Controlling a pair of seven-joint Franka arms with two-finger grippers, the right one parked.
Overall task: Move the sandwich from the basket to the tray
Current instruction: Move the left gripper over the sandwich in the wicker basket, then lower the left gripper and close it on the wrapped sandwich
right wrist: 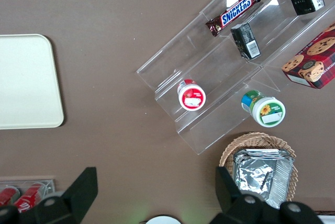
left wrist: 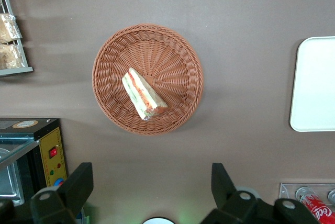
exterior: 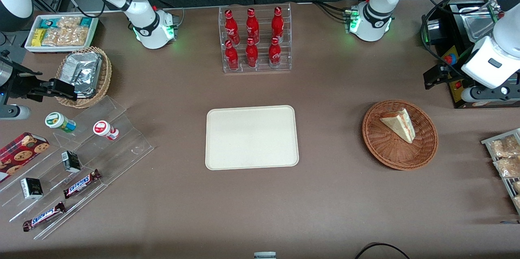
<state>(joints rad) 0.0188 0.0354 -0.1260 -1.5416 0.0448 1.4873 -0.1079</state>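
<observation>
Wide open and holding nothing, the gripper [left wrist: 152, 190] hovers high above the table [exterior: 333, 194]. One sandwich [exterior: 399, 124] lies in the basket [exterior: 400, 134], tip toward five o'clock. Tray [exterior: 252, 137] bare.

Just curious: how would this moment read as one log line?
gripper: open, above table, fingers apart | triangular white-bread sandwich: in round reddish-brown wicker basket | cream rectangular plastic tray: bare

Front view: clear rack [exterior: 255, 66] holding six red cola bottles [exterior: 252, 27], upper centre. Tan wicker basket of foil packs [exterior: 83, 75], upper left. Snickers bars [exterior: 81, 183] on acrylic steps [exterior: 130, 145], lower left.
</observation>
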